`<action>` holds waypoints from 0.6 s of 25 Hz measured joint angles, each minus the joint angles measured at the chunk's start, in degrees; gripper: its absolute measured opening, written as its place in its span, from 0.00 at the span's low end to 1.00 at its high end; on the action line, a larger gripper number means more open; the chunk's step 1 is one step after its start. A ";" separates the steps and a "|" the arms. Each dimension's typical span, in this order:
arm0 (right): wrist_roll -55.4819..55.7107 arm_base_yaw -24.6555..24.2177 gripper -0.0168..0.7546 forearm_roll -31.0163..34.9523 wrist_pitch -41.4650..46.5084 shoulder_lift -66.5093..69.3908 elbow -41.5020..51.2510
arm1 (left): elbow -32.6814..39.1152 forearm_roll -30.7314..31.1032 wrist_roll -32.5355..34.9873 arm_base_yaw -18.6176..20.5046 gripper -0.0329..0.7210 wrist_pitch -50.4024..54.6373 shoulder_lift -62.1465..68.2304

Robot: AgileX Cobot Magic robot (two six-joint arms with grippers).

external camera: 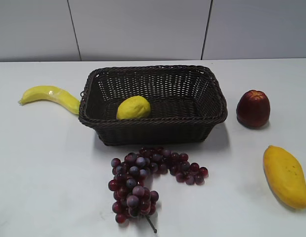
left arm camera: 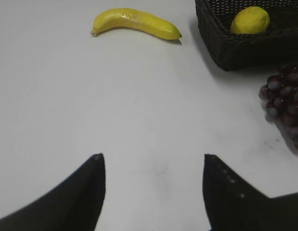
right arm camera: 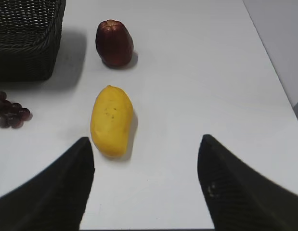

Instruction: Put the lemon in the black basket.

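Note:
The lemon (external camera: 133, 107) lies inside the black basket (external camera: 153, 123), at its front left, against the front wall. It also shows in the left wrist view (left arm camera: 250, 20), inside the basket's corner (left arm camera: 235, 50). My left gripper (left arm camera: 152, 156) is open and empty over bare table, well short of the basket. My right gripper (right arm camera: 145, 139) is open and empty over bare table, near the mango. Neither gripper shows in the exterior view. The basket's corner also shows in the right wrist view (right arm camera: 23, 43).
A banana (external camera: 51, 96) lies left of the basket. A bunch of dark red grapes (external camera: 143, 180) lies in front of it. A dark red apple (external camera: 253, 108) stands to the right. A mango (external camera: 286, 176) lies at the front right, by the table's edge.

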 joint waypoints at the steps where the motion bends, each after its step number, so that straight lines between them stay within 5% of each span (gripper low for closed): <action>1: 0.00 0.00 0.74 0.00 0.00 0.00 0.00 | 0.02 0.00 0.00 0.40 0.67 -0.05 -0.74; 7: 0.00 0.00 0.74 0.06 0.00 0.00 0.00 | 0.02 -0.06 -0.01 5.54 0.58 -0.05 -4.90; 15: 0.06 0.00 0.74 0.00 0.00 0.00 0.00 | 0.02 -0.12 0.03 6.98 0.51 -0.05 -4.98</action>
